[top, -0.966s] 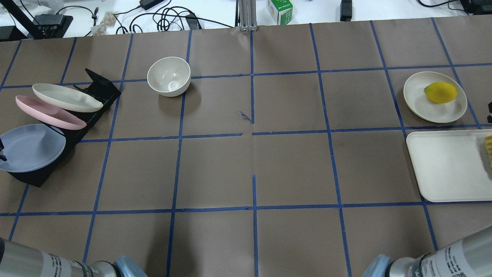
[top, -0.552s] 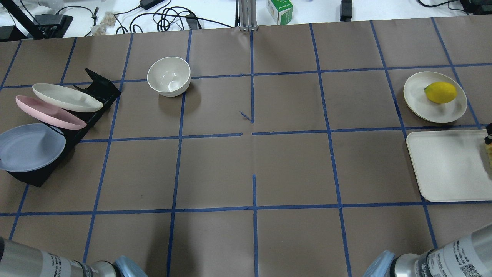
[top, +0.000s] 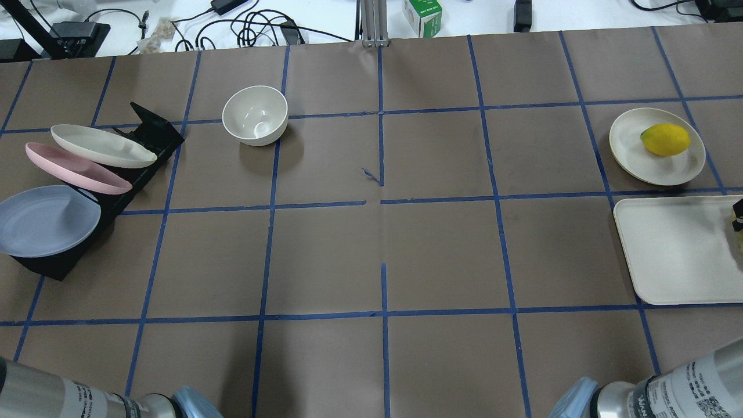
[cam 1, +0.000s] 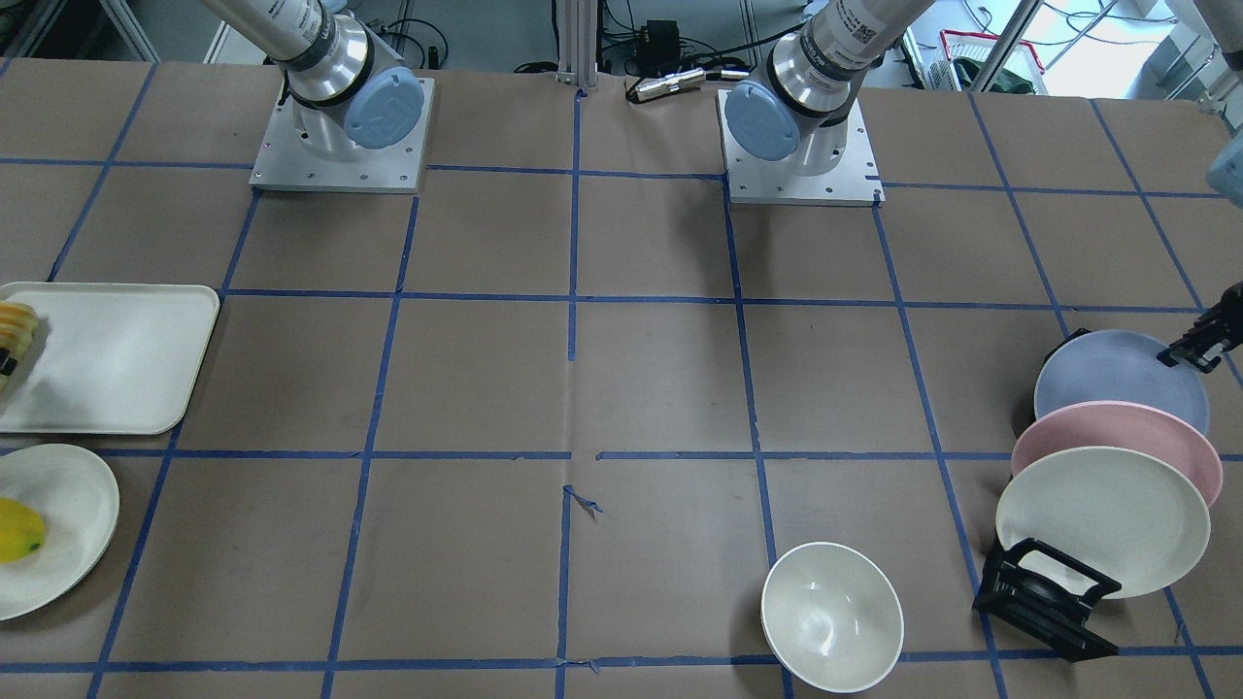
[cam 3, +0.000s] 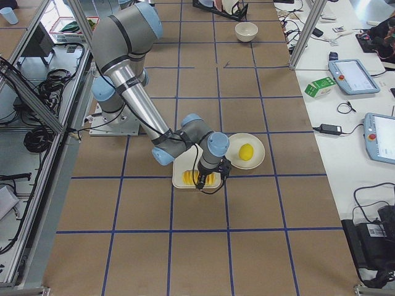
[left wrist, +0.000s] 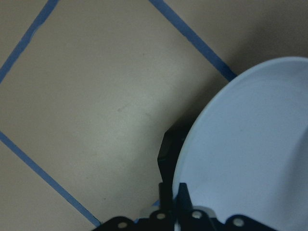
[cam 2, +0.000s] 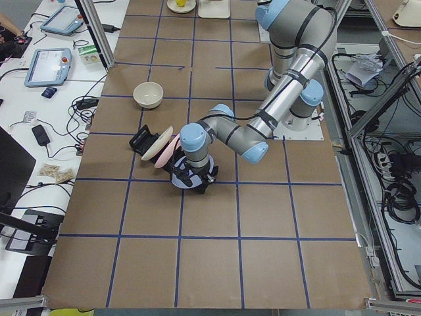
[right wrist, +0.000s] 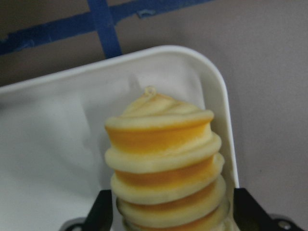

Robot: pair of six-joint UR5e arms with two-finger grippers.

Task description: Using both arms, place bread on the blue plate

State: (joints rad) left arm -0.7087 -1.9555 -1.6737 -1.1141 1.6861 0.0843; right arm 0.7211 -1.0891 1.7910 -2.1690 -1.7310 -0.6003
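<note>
The bread (right wrist: pixel 163 159), a ridged yellow-orange loaf, lies at the end of a white tray (cam 1: pixel 107 359) and shows at the front view's left edge (cam 1: pixel 17 325). My right gripper (right wrist: pixel 168 211) is down over it, a finger on each side, still open. The blue plate (cam 1: pixel 1107 374) leans in the front slot of a black rack (cam 1: pixel 1044 597) and also shows in the overhead view (top: pixel 46 220). My left gripper (cam 1: pixel 1190 354) is shut on the plate's rim, seen pinched in the left wrist view (left wrist: pixel 175 207).
A pink plate (cam 1: pixel 1117 447) and a cream plate (cam 1: pixel 1102 515) lean in the rack behind the blue one. A cream bowl (cam 1: pixel 831 615) stands nearby. A smooth yellow fruit (top: pixel 665 139) lies on a cream plate (top: pixel 633 145) beside the tray.
My right gripper came down over the bread on the tray. The blue plate and the rack's other plates shifted slightly to the right. My left gripper's finger left the overhead view's edge.
</note>
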